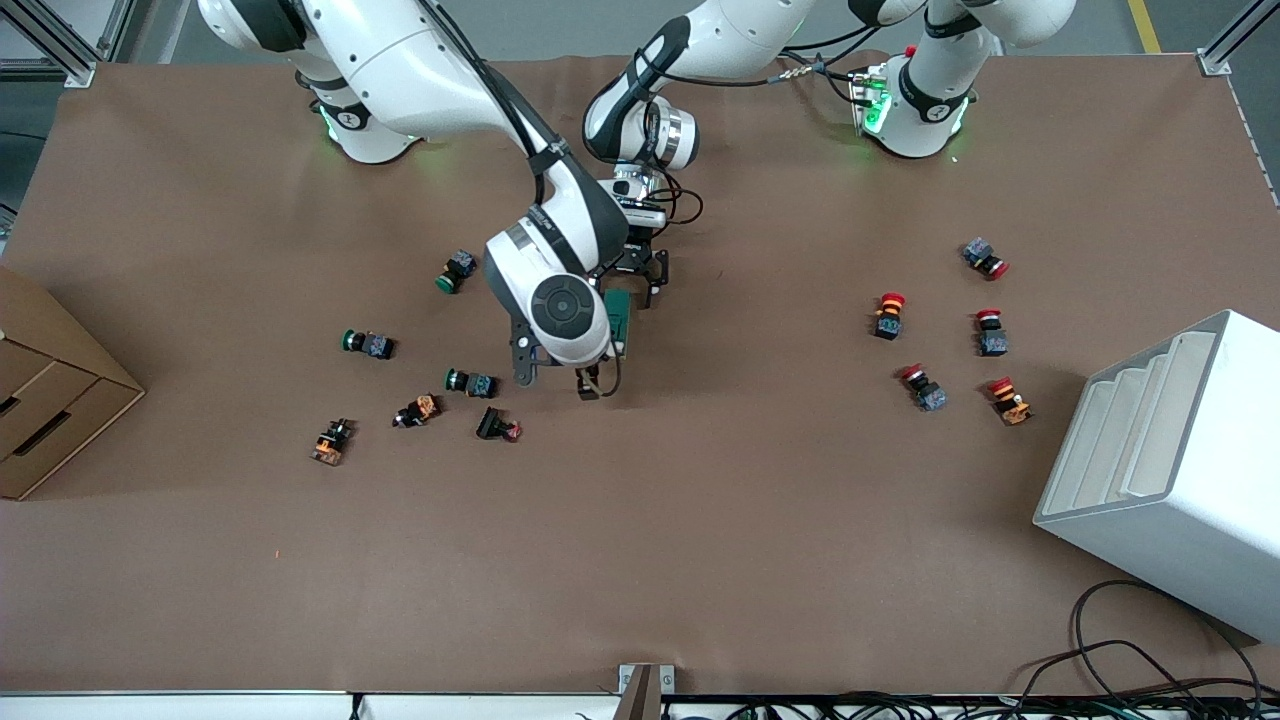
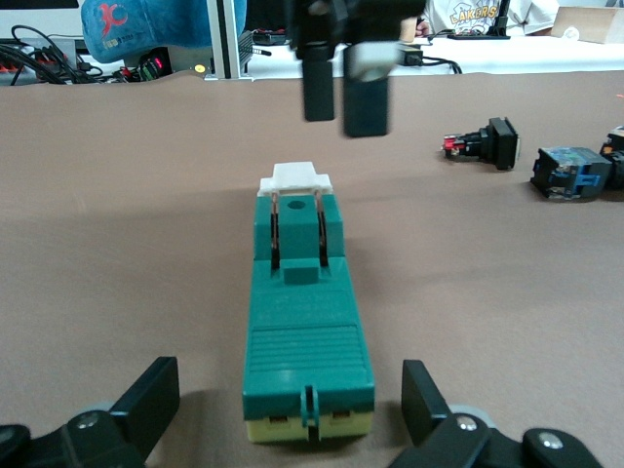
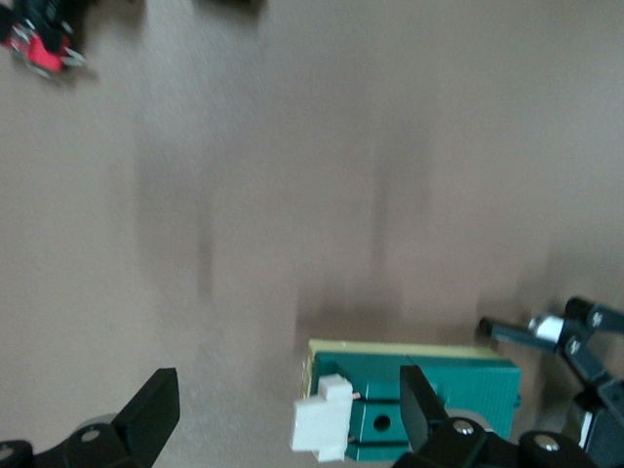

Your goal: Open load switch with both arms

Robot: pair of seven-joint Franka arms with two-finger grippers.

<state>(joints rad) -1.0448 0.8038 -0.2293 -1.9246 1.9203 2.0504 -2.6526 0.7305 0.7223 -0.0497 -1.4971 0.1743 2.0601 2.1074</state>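
Note:
The load switch (image 1: 620, 318) is a long dark green block with a cream base, lying flat near the table's middle. Its white toggle (image 2: 295, 177) sits at the end nearer the front camera. My left gripper (image 1: 635, 288) is low at the switch's other end, open, one finger on each side of the block (image 2: 307, 312) and not touching it. My right gripper (image 1: 556, 376) hangs open over the toggle end. In the right wrist view the toggle (image 3: 322, 427) lies between its fingers, close to one of them. The left wrist view shows the right gripper's fingers (image 2: 366, 93) just above the toggle.
Green-capped push buttons (image 1: 368, 343) and orange and black ones (image 1: 497, 427) lie toward the right arm's end. Red-capped buttons (image 1: 888, 315) lie toward the left arm's end. A cardboard box (image 1: 50, 400) and a white rack (image 1: 1170, 470) stand at the table's ends.

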